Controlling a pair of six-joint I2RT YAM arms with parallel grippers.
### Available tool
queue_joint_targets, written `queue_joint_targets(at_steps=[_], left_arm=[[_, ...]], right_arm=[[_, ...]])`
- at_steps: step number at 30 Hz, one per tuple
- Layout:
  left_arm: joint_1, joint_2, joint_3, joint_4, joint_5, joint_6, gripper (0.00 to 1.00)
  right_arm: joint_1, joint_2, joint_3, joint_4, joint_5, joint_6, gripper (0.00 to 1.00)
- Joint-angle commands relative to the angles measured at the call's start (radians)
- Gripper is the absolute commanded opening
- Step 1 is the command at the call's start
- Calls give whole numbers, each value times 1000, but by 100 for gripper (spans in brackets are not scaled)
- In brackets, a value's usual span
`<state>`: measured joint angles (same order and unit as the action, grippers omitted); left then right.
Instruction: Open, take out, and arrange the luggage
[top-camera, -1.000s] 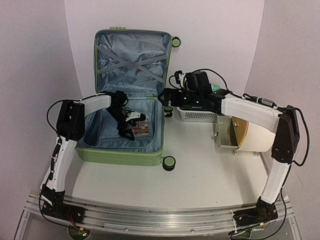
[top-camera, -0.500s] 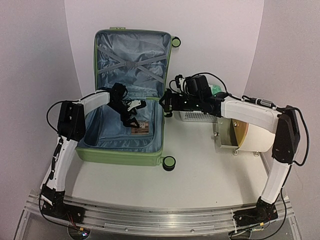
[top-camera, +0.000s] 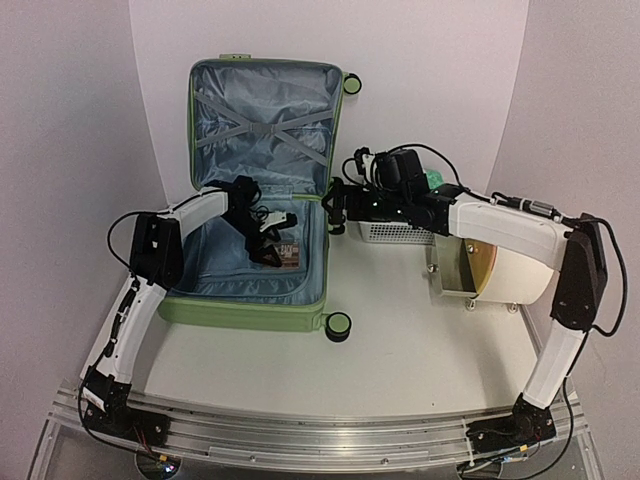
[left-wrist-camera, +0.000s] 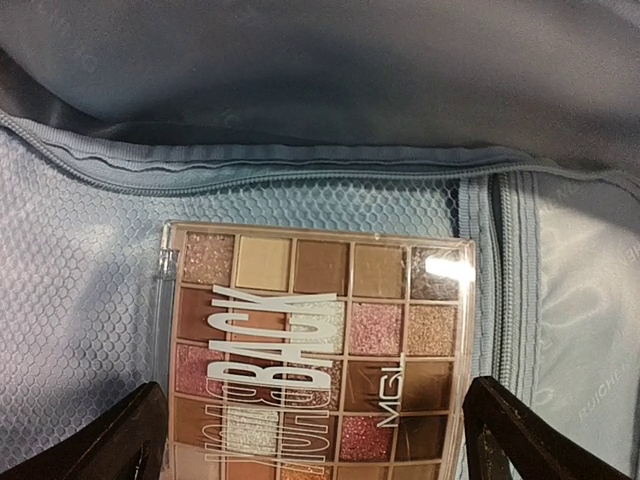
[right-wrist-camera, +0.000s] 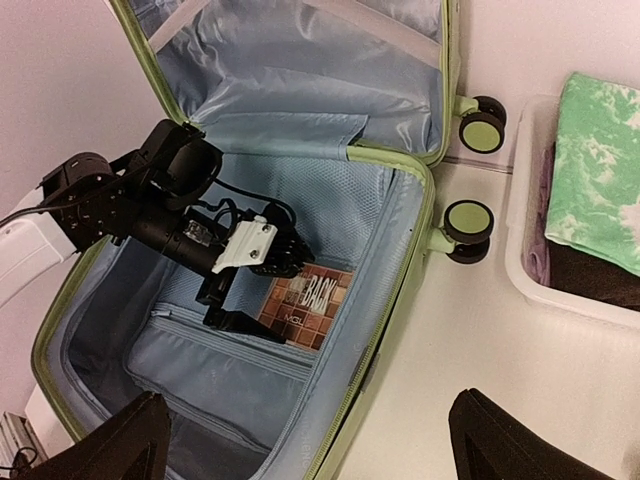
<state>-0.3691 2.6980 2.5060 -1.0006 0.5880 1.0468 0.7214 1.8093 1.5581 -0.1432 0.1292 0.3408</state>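
At the left of the counter (top-camera: 420, 350) we see the luggage (top-camera: 240, 312) lying open. Its base is flat and its lid stands up against the back wall, with crossed straps over the grey-blue lining. The left arm reaches into the base from the left side. Its claw (top-camera: 272, 242) is spread wide, with one finger on each side of a palette (left-wrist-camera: 310, 340) of brown and pink shades. We cannot tell whether the fingers touch it. The palette lies flat on the mesh pocket in the base, about midway between the hinge and the front side and towards the right wall.

Further right, the right claw (top-camera: 338, 205) hangs above the luggage's right rim, near the two right-hand wheels. Its fingers are also spread, with nothing between them. Just beside that, a white basket (top-camera: 395, 235) sits on the counter, and the right wrist view shows a folded green cloth (right-wrist-camera: 600, 150) inside it. At the far right, partly under the right arm, lies a cream cylinder (top-camera: 510, 265) with an orange face.
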Motion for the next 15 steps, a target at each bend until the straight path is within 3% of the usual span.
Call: queue_joint_targets(at_steps=[1,5,8,15], left_arm=[[-11,-7,-132,-142,-51,114,100],[-28,-87,-257,-142,-70,170,100],[-33,-81,-234,-181,-91,206,100],[-39,15,-146,-102,-237,105,100]], right_arm=[[12,-65,-7,7,37,-13,98],[13,-74,-19,7,43,-7,98],[14,-68,-13,6,36,-4,98],[25,-80,-12,2,60,-17,98]])
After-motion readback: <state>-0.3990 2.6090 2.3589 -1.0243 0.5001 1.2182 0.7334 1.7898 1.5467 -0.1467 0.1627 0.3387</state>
